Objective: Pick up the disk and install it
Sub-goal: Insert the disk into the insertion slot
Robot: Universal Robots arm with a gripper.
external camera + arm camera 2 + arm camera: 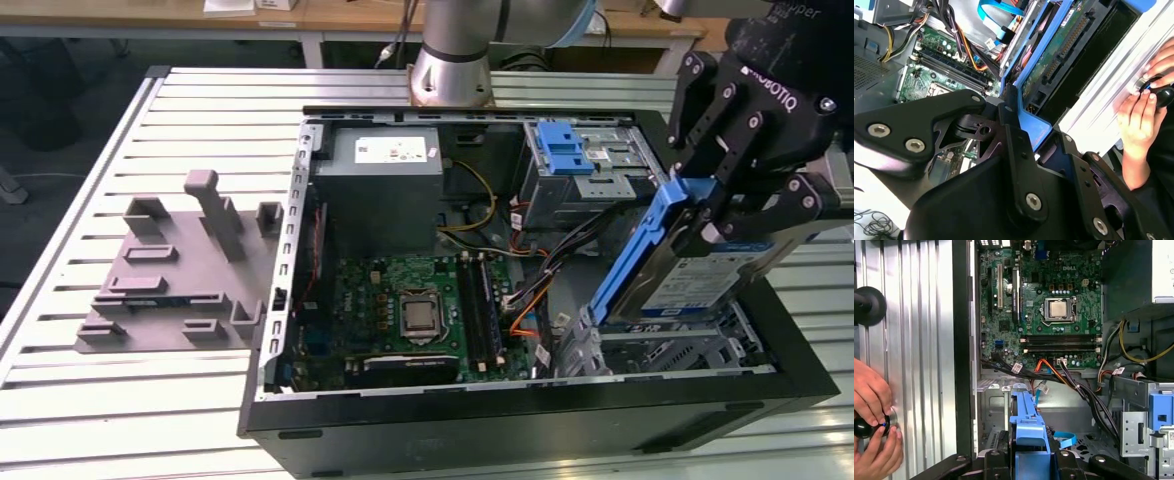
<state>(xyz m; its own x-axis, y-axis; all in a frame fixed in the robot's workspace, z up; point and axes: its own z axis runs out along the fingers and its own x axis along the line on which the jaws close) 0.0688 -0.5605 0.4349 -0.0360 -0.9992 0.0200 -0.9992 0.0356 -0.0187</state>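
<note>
So: one slatted table (80, 400), and one open PC case (534, 430) lying on it. One grey fixture (174, 270) sits just beside the case on the exterior view's left. Inside there's one motherboard (400, 310). The one disk (674, 285) hangs tilted on edge over the drive cage at the exterior view's right. The gripper (741, 225) is clamped on its blue frame. A cable bundle (534, 300) crowds right beside that cage. Outside the case, a person's hand (871, 392) and a second hand (879, 455) are on a round knob (864, 426).
</note>
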